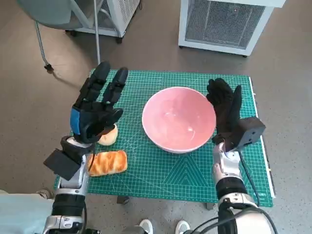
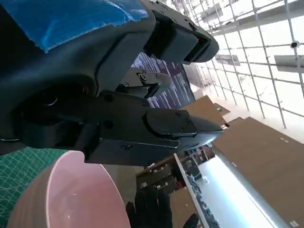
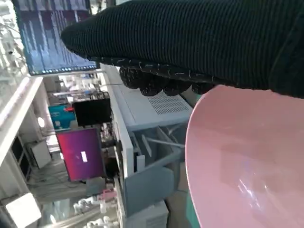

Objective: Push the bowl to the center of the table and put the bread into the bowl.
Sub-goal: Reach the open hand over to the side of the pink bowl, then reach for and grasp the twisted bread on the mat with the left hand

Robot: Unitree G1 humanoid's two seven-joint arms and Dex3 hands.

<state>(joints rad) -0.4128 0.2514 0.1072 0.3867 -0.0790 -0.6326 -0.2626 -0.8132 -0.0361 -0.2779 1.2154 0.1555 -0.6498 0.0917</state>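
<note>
A large pink bowl sits near the middle of the green cutting mat, a little right of centre; it also shows as the pink bowl and the pink bowl in the wrist views. My right hand stands flat against the bowl's right rim, fingers straight, holding nothing. My left hand hovers open above the mat's left side with fingers spread. A long golden bread loaf lies at the near left. A small round bun sits just below the left hand, partly hidden.
The mat covers the small table; its right edge runs close behind my right hand. White cabinets and a chair leg stand on the floor beyond. Shoe tips show at the near edge.
</note>
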